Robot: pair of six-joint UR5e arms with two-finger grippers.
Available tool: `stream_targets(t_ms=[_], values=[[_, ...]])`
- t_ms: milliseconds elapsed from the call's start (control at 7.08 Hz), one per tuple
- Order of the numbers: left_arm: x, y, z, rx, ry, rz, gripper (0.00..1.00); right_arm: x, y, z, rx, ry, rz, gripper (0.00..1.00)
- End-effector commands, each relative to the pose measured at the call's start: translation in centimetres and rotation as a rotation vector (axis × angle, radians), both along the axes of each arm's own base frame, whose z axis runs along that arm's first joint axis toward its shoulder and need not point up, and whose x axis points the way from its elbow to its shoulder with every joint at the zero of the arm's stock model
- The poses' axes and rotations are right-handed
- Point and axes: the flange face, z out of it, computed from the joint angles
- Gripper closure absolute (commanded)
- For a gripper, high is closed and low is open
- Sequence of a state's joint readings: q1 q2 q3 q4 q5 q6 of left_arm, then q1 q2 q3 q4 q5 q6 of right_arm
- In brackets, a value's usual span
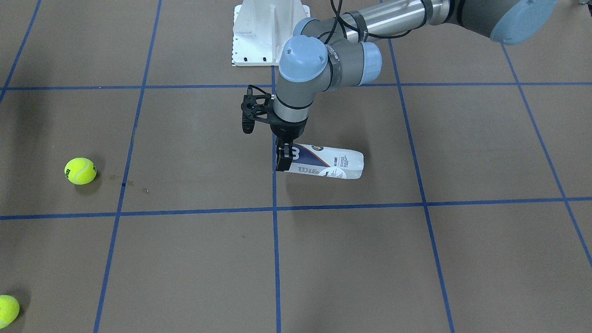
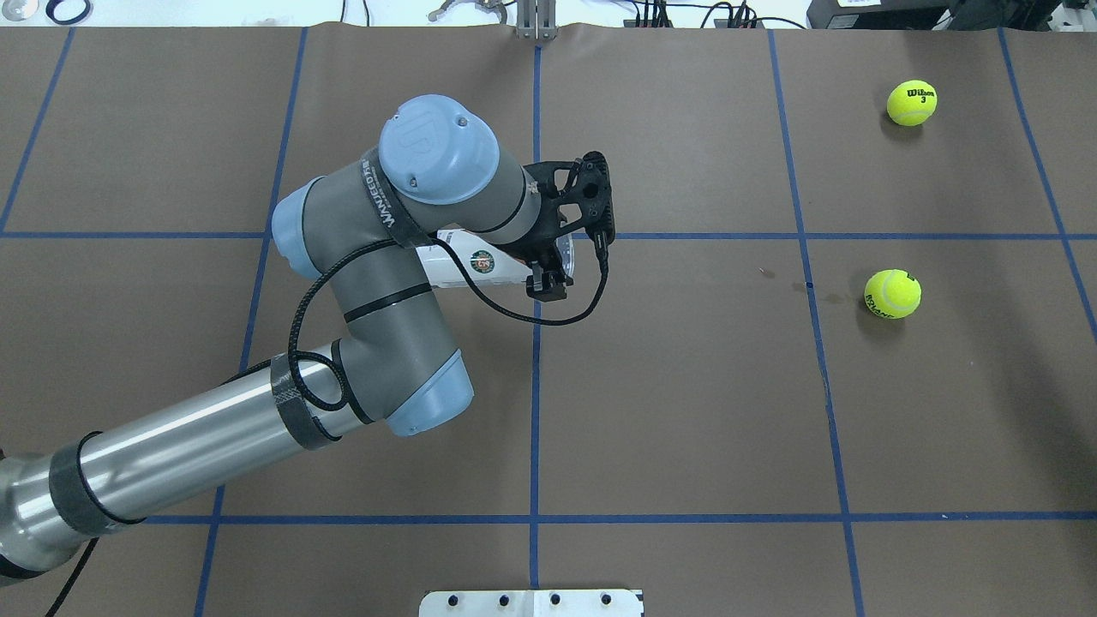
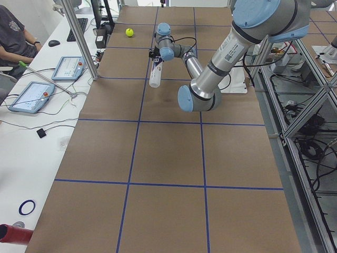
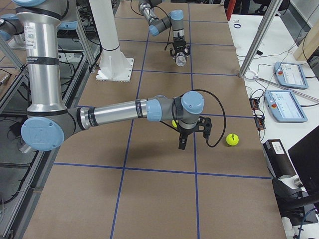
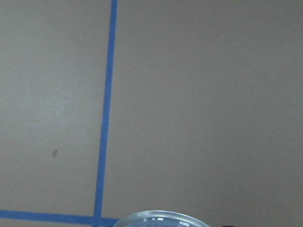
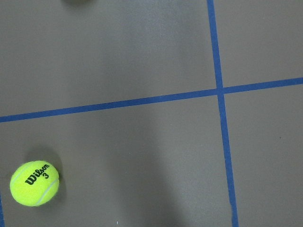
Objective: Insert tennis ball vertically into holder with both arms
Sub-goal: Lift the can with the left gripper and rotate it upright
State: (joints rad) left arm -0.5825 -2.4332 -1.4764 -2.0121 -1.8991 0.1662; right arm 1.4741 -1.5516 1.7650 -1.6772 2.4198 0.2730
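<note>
The left pincer (image 1: pixel 283 157) was clamped on one end of the holder (image 1: pixel 333 162), which hung on its side above the desk (image 1: pixel 194 259), body stretching back under that wrist. The right pincer (image 4: pixel 182 143) hung near a tennis ball (image 4: pixel 232 139); whether it stood apart or together could not be told

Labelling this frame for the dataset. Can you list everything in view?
can: one, clear with white-navy label, held on its side above mid-table
tennis balls: two, yellow-green, robot's right side of table, apart
table: one, brown, blue grid
pedestal: one, white, robot's base
tablets: two, light blue screens, side desk
person: one, dark grey shirt, at side desk
left gripper: black, shut on can's end
right gripper: black, above table near a ball; open or shut unclear
</note>
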Motion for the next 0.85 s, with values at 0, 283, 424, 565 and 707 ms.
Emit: stream_targets(t_ms=[0,283,424,565,707], values=[[-1.8,0.7,-0.2,-0.093,0.245,-0.060,0.47,0.0,0.0,-0.5,0.010,-0.002,0.001,0.00],[-3.9,1.2,3.2,-0.112,0.443,-0.135,0.60,0.0,-0.2,-0.8,0.014,-0.002,0.001,0.00],[-4.5,1.2,2.5,-0.150,0.508,-0.165,0.62,-0.1,-0.2,-0.9,0.017,-0.003,-0.001,0.00],[-4.8,1.3,1.9,-0.182,0.563,-0.195,0.63,0.0,-0.2,-0.9,0.017,-0.003,0.001,0.00],[-5.8,1.5,1.3,-0.203,0.670,-0.231,0.65,0.0,-0.2,-0.9,0.017,-0.003,0.001,0.00]])
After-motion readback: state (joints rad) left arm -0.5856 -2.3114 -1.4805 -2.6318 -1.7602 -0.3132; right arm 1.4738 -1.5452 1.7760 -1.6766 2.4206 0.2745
